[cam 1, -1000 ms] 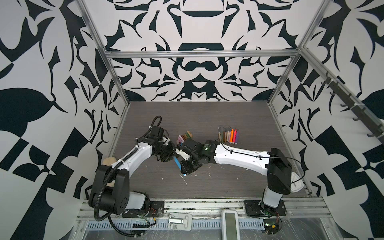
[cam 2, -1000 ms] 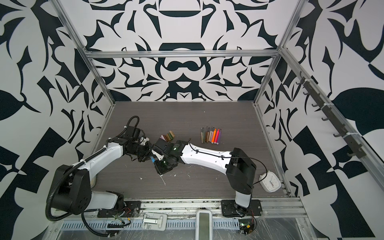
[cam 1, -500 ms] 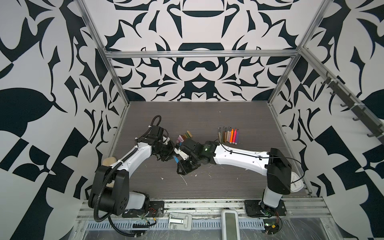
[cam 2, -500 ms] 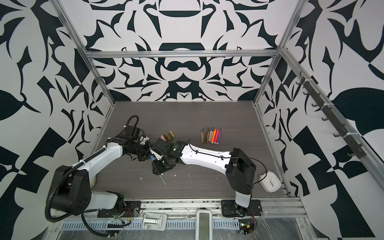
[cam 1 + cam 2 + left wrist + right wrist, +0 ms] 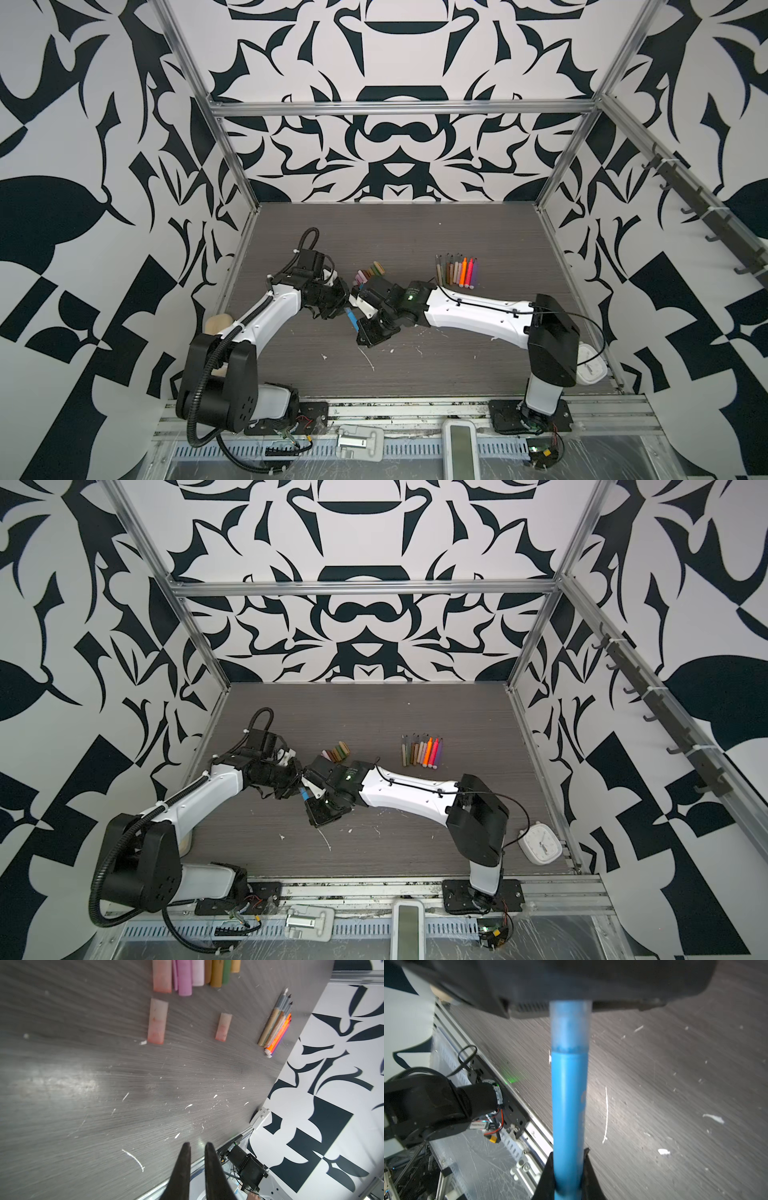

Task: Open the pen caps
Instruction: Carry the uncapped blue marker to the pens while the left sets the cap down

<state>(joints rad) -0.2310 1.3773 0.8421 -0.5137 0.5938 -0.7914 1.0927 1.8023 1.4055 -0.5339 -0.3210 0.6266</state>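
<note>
The right end effector [image 5: 568, 1153] clamps the blue pen [image 5: 569, 1095] above the surface [image 5: 654, 1084]. Its frosted pen cap [image 5: 570, 1026] disappears behind the left end effector [image 5: 197, 1146], whose grip I cannot tell.

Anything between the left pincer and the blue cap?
Nothing visible. The blue cap, on the pen that the right pincer grips, ends hidden behind the left arm's black housing. The left pincer shows an empty narrow gap; the cap is outside its wrist view.
</note>
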